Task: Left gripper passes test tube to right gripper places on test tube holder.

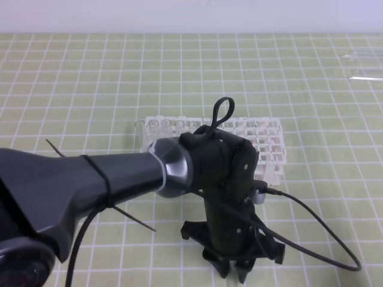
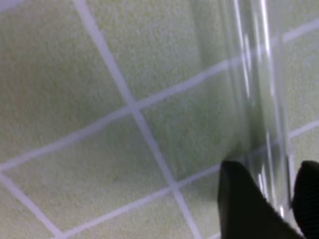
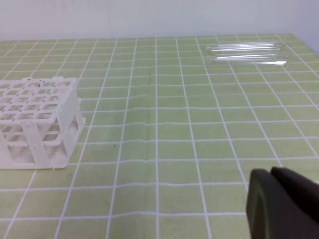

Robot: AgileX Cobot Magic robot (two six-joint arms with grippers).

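Left wrist view: two black fingertips (image 2: 244, 204) are seen at the lower right of the frame, narrowly set with the test tube (image 2: 259, 99) between them; the glass runs up to the top edge. The tube appears to be held by the left gripper (image 2: 271, 206) close over the green gridded mat (image 2: 99, 99), though firm contact cannot be confirmed.

Exterior high view: the left gripper (image 1: 236, 272) is pointed down at the bottom centre, its arm entering from the lower left. The test tube holder (image 1: 269, 146) stands just behind it, partly hidden.

Right wrist view: two dark fingertips (image 3: 279, 204) of the right gripper are caught at the lower right, close together. The holder is seen at the left, its holes apparently unfilled. Spare tubes (image 3: 246, 54) lie at the upper right.

Judged: pick-up is about done; handover and placement remain.

Open mat is seen to the right of the holder for the handover. The holder stands close behind the left gripper.
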